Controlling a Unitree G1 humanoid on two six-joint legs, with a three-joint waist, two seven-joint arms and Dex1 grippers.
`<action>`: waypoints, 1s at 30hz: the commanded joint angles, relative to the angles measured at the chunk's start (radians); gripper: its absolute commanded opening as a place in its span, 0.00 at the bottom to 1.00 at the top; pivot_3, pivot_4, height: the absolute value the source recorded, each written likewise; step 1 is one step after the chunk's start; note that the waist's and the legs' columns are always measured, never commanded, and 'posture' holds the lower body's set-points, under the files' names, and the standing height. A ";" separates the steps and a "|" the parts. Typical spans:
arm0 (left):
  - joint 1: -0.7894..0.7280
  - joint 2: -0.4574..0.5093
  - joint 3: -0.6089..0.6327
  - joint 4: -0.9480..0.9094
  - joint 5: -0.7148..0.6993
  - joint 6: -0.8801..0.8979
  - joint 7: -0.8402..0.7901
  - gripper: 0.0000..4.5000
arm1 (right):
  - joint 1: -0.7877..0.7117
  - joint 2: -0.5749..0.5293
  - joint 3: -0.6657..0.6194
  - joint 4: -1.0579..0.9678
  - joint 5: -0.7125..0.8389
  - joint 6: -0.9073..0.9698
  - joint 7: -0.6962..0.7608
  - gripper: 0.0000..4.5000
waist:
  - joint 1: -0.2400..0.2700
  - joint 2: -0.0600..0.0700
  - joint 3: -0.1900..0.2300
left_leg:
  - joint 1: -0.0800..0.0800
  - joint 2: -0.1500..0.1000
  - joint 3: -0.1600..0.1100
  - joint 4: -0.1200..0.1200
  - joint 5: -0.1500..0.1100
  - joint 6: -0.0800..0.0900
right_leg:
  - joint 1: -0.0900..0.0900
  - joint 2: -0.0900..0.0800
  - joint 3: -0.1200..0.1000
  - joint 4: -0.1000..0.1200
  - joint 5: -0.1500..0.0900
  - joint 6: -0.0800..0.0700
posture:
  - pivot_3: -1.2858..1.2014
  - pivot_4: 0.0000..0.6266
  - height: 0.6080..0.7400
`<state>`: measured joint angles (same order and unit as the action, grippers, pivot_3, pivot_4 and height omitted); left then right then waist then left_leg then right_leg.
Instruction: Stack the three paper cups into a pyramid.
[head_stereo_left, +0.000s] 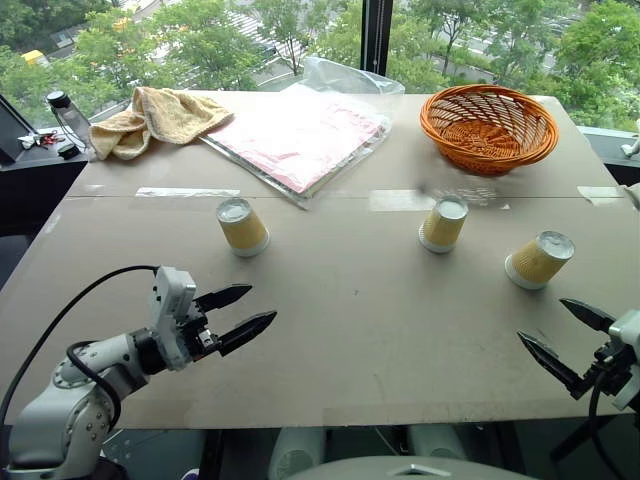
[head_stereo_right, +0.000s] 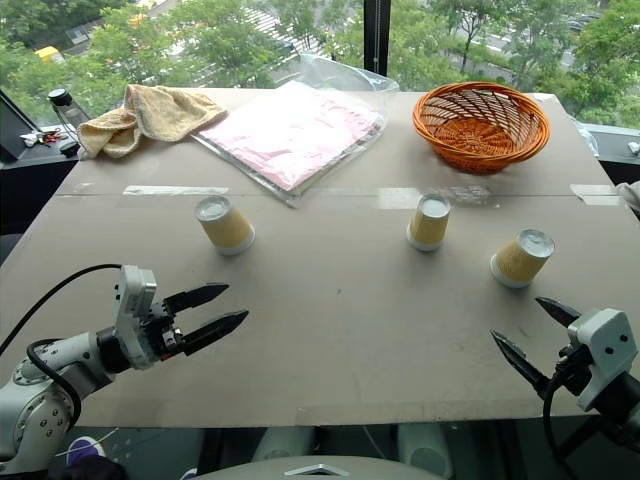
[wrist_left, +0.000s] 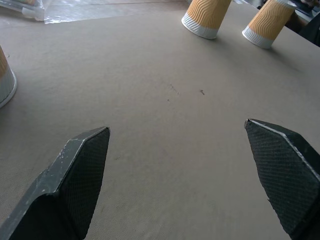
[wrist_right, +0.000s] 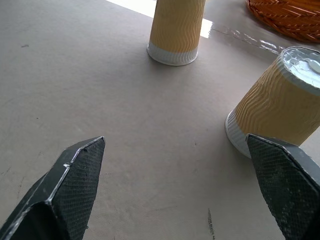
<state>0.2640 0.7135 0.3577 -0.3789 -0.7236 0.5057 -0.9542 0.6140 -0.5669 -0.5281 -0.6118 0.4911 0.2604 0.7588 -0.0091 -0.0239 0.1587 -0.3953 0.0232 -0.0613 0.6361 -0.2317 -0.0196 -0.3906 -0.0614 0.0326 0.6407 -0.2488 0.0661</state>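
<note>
No stacking has begun: the three paper cups stand apart on the desk (head_stereo_left: 330, 330), each upside down with its white rim on the surface and its round base up. The left cup (head_stereo_left: 241, 226) is on the robot's left, well away from the other two; the middle cup (head_stereo_left: 443, 223) stands near the strip of clear tape across the desk, in front of the orange wicker basket (head_stereo_left: 488, 127); the right cup (head_stereo_left: 539, 260) is near it, closer to the desk's right edge. The whole job appears to be left: two cups need bringing side by side as a base, then the third set on top across them. The left pincer (head_stereo_left: 244, 313) hovers low over the near left part of the desk, pointing forward and inward, its fingers spread wide and grasping nothing. The right pincer (head_stereo_left: 563, 337) hovers at the near right edge, angled inward toward the right cup, also spread wide and empty; in its wrist view the right cup sits just beyond one fingertip, seemingly the likeliest first pick.
</note>
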 joint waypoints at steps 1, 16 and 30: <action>-0.020 0.007 0.024 -0.018 -0.018 0.001 0.007 0.99 | -0.019 0.013 0.006 -0.030 -0.005 -0.011 -0.028 0.99 | 0.000 0.000 0.000 | 0.000 0.000 0.000 0.000 0.000 0.000 | 0.000 0.000 0.000 0.000 0.000 0.000 | 0.52 0.24 1.00; -0.165 -0.028 -0.034 -0.092 -0.021 -0.049 0.032 0.99 | -0.468 0.020 0.298 -0.140 -0.061 0.286 -0.347 0.99 | -0.004 0.000 0.000 | 0.000 0.000 0.000 0.000 0.000 0.000 | -0.001 0.000 0.000 0.001 0.002 -0.002 | 0.52 0.24 1.00; -0.112 0.032 0.010 -0.126 -0.137 -0.016 -0.104 0.99 | -0.706 0.087 0.421 -0.021 -0.144 0.395 -0.458 0.99 | -0.011 0.000 0.000 | -0.002 -0.001 -0.001 -0.001 0.000 0.000 | -0.002 0.001 0.000 0.001 0.002 -0.001 | 0.52 0.24 1.00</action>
<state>0.1391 0.7305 0.3304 -0.4656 -0.8317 0.4944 -1.0318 -0.0755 -0.4842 -0.1154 -0.6234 0.3543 0.6522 0.3135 -0.0196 -0.0235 0.1587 -0.3967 0.0228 -0.0618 0.6355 -0.2316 -0.0195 -0.3926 -0.0604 0.0332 0.6416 -0.2467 0.0650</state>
